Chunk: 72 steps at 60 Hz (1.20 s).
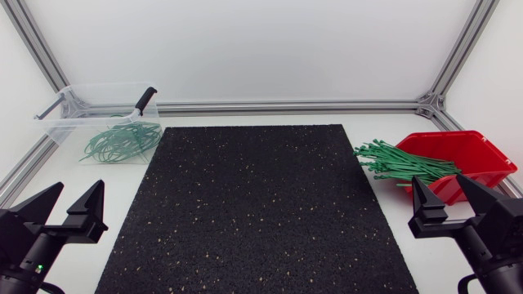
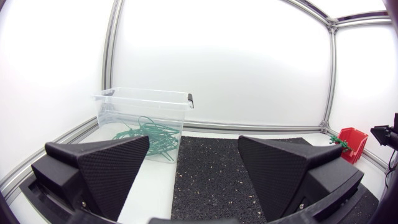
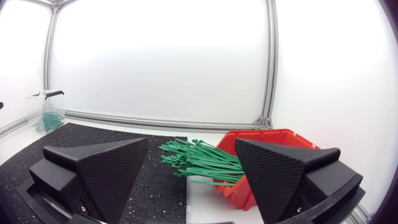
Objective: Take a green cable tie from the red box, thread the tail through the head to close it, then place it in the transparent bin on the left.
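A red box (image 1: pixel 462 155) stands at the table's right side, and a bundle of straight green cable ties (image 1: pixel 398 163) spills out of it toward the mat. In the right wrist view the same red box (image 3: pixel 273 144) and green cable ties (image 3: pixel 202 160) lie just ahead of my right gripper (image 3: pixel 189 174), which is open and empty. At the far left stands the transparent bin (image 1: pixel 100 122) with several closed green tie loops (image 1: pixel 121 141) inside. My left gripper (image 1: pixel 63 211) rests open near the front left corner, holding nothing. My right gripper (image 1: pixel 447 202) sits in front of the red box.
A black speckled mat (image 1: pixel 253 204) covers the middle of the table. The transparent bin (image 2: pixel 144 118) has a black handle clip (image 1: pixel 145 101) on its rim. Aluminium frame rails (image 1: pixel 286 106) run along the back and side edges.
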Tool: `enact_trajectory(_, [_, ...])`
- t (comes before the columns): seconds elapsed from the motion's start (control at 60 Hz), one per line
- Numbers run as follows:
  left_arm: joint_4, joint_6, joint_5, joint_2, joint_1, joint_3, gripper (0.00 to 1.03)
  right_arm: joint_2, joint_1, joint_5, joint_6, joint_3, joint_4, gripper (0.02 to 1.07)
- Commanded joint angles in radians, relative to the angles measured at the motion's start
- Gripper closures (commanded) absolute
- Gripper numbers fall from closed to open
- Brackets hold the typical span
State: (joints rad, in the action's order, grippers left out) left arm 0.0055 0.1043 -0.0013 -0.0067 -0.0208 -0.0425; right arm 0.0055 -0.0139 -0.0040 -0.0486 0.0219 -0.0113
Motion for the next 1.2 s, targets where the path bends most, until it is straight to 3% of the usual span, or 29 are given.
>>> enact_trajectory(0.0, [-0.013, -0.012, 0.006, -0.006, 0.007, 0.041, 0.04, -0.010, 0.006, -0.005, 0.016, -0.022, 0.001, 0.06])
enact_trajectory(0.467, [-0.013, -0.012, 0.006, -0.006, 0.007, 0.041, 0.04, -0.013, 0.005, 0.006, 0.016, -0.010, 0.013, 0.06])
enact_trajectory(0.817, [-0.013, -0.012, 0.006, -0.006, 0.007, 0.041, 0.04, 0.004, -0.006, 0.024, 0.016, 0.139, -0.029, 0.06])
enact_trajectory(1.183, [-0.013, -0.012, 0.006, -0.006, 0.007, 0.041, 0.04, 0.364, -0.009, 0.036, 0.015, 0.457, -0.138, 0.07])
